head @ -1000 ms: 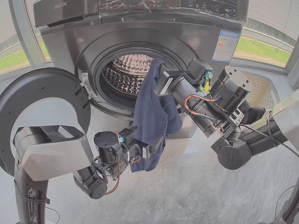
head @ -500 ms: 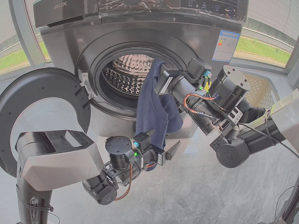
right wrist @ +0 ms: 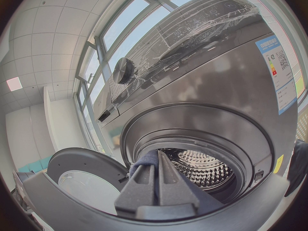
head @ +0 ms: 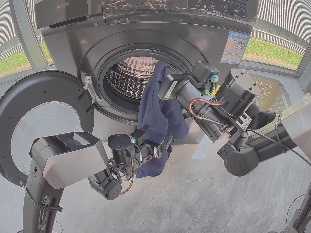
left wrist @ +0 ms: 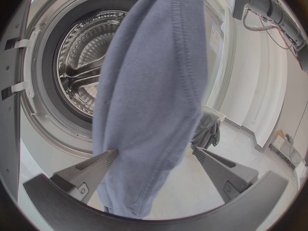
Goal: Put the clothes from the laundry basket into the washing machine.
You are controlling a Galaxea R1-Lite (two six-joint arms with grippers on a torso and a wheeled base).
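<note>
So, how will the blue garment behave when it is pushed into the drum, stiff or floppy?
Probably floppy: the blue garment hangs in loose folds from the right pincer, shut on its top. It looks light, a thin knit. Its tail hangs below the drum opening, so it may trail outside.

Grey tile floor (head: 194, 194); big windows (right wrist: 128, 26) w/ daylight; white panel ceiling (right wrist: 48, 32).
</note>
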